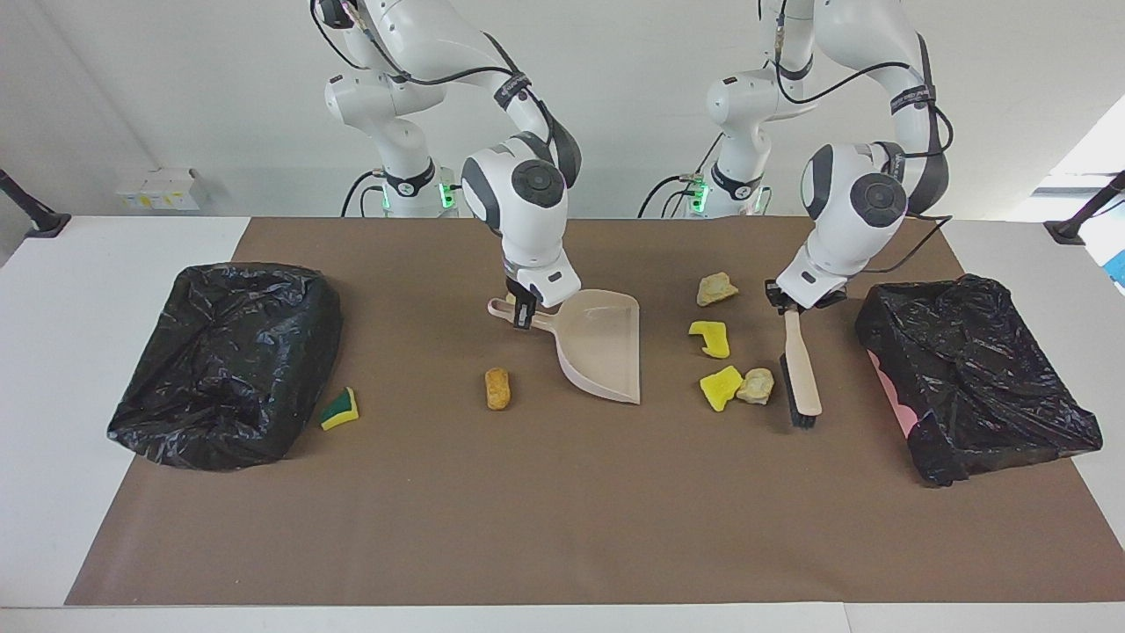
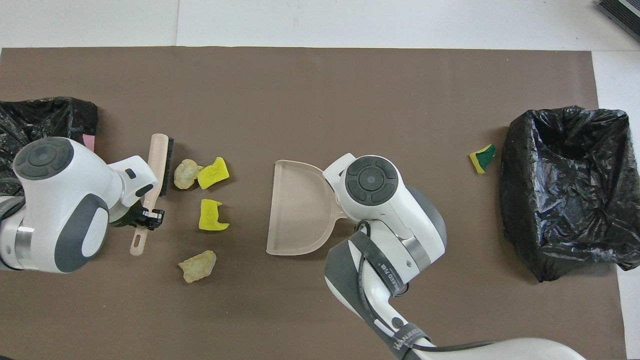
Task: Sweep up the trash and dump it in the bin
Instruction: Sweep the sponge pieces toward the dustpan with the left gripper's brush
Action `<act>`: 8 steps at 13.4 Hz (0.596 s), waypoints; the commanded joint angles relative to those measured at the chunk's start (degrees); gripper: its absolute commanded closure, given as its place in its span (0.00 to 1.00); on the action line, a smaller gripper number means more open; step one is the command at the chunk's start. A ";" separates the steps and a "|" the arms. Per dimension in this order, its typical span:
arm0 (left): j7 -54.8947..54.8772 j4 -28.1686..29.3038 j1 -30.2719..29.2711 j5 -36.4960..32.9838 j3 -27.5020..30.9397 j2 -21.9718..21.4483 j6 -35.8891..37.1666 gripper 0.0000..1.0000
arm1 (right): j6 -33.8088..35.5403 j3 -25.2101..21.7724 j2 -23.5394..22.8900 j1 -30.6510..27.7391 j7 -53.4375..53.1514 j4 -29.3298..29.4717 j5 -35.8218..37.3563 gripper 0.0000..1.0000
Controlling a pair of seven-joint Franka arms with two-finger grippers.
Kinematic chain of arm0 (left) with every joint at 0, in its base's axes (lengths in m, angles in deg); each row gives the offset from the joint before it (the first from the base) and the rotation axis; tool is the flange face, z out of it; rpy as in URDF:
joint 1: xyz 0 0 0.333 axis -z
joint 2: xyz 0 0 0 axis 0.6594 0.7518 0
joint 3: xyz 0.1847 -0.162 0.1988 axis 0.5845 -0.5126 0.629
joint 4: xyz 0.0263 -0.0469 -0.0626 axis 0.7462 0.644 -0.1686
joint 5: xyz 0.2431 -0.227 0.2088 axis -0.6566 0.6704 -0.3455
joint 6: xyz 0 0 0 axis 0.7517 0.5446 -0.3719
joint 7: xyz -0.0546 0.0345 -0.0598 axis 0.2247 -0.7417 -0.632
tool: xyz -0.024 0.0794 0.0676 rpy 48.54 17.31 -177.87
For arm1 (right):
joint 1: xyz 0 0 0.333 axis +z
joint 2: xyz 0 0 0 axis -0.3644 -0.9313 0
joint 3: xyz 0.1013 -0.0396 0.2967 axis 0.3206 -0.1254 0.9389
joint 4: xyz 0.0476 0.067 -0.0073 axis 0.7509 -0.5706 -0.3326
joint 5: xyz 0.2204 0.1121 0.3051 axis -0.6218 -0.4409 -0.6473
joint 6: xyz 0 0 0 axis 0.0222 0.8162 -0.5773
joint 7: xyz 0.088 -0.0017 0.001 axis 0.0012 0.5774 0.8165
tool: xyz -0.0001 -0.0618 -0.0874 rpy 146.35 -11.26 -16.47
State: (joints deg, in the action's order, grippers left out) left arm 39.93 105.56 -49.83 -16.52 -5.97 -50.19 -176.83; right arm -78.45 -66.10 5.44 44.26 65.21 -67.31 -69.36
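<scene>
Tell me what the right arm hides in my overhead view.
Observer: A bun lies on the mat beside the dustpan, toward the right arm's end of the table.
Operator: Report the right claw.
Observer: The right claw is shut on the dustpan's handle.
Operator: Describe the bin my view cuts off.
Observer: That bin is lined with a black bag and stands beside the brush; no trash shows in it.
</scene>
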 commanded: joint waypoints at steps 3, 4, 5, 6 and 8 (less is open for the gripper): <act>1.10 3.27 6.89 -0.34 0.57 -3.81 3.61 1.00 | -0.84 0.09 -0.07 1.19 0.75 -0.86 1.37 1.00; 1.53 3.54 8.12 1.23 0.39 -3.99 3.43 1.00 | -0.84 0.01 -0.07 1.19 0.75 -0.86 1.37 1.00; 1.45 3.54 8.83 3.25 -0.39 -4.08 3.26 1.00 | -1.28 0.00 -0.33 1.19 0.66 -0.86 1.37 1.00; 1.36 3.63 9.10 4.40 -2.23 -4.17 3.26 1.00 | -1.89 0.00 -0.85 1.28 0.66 -0.94 1.46 1.00; 1.62 3.63 9.10 6.42 -7.06 -4.70 3.26 1.00 | -2.42 0.09 -1.21 1.45 0.58 -1.03 1.54 1.00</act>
State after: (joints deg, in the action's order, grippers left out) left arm 41.02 107.74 -41.54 -11.93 -10.71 -52.52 -173.80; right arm -79.07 -66.11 4.76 45.53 65.21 -67.63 -69.18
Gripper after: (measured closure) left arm 0.731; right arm 0.674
